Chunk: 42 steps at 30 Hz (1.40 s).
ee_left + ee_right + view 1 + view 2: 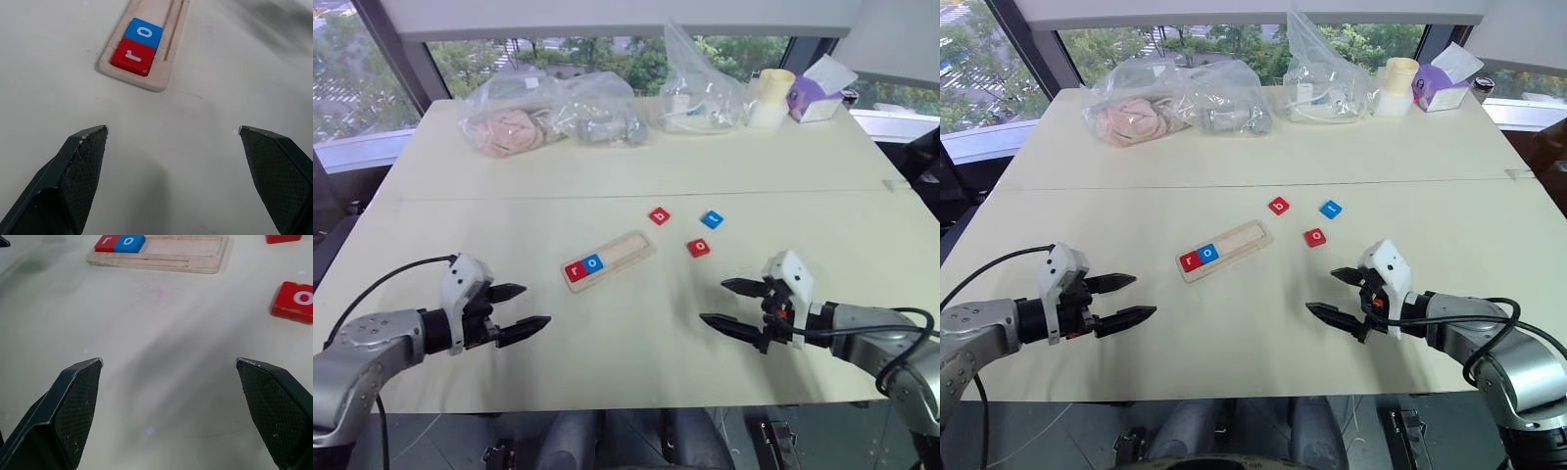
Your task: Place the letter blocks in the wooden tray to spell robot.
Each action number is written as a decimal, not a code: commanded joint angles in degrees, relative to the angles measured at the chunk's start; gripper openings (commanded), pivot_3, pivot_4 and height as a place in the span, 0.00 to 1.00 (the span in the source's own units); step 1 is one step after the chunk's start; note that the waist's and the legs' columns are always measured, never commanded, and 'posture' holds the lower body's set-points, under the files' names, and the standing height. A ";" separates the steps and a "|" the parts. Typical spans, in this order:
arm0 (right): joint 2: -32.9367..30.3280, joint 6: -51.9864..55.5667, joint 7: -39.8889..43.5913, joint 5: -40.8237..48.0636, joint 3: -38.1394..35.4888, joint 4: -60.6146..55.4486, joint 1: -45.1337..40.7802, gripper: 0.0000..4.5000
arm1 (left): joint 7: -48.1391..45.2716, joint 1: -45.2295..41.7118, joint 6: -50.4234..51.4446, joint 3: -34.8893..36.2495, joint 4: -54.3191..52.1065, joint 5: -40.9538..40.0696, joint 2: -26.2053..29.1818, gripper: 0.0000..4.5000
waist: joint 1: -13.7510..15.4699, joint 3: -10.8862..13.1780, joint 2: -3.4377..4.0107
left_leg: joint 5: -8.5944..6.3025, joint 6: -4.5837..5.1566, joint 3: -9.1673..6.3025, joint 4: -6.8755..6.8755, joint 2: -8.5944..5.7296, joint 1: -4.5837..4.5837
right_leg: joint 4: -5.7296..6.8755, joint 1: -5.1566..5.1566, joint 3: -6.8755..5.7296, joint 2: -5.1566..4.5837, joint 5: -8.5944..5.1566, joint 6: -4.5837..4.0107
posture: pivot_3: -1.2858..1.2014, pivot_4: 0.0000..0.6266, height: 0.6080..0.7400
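Two blocks (pixel 137 46) in wooden tray (pixel 166 63).

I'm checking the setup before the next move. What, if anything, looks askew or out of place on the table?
Nothing is damaged or spilled. The wooden tray lies at a slant, holding the red r block and blue o block. Three blocks lie loose beside it: red b, blue, red o.

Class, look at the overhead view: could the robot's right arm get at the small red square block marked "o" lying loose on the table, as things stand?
Probably yes. The red "o" block lies alone on bare table, apart from the wooden tray, and the open right gripper hovers nearby with nothing between.
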 commanded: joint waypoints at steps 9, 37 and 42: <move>0.10 0.04 -0.23 0.97 0.20 -0.32 -2.68 0.99 | 1.99 0.92 -0.75 2.09 -2.25 -0.94 -0.99 1.00 | 0.05 0.00 0.00 | 0.00 0.00 0.00 0.00 0.00 -0.01 | -0.02 0.00 0.00 0.00 0.00 0.00 | 0.52 0.24 1.00; 3.72 4.30 -8.57 -4.74 16.62 -9.90 -12.55 0.99 | -6.55 -29.61 -18.59 -23.74 27.16 19.69 -7.63 1.00 | 0.04 0.06 -0.20 | 0.02 0.04 0.15 0.03 0.07 -0.16 | -0.04 -0.06 -0.26 -0.02 0.04 0.00 | 0.52 0.24 1.00; 4.54 5.24 -10.48 -4.24 15.68 -11.15 -11.61 0.99 | -5.72 -29.90 -21.04 -25.45 30.52 23.28 -11.05 1.00 | -0.10 0.05 -0.22 | 0.02 0.04 0.13 0.05 0.07 -0.12 | -0.02 0.00 -0.27 -0.02 0.05 0.02 | 0.52 0.24 1.00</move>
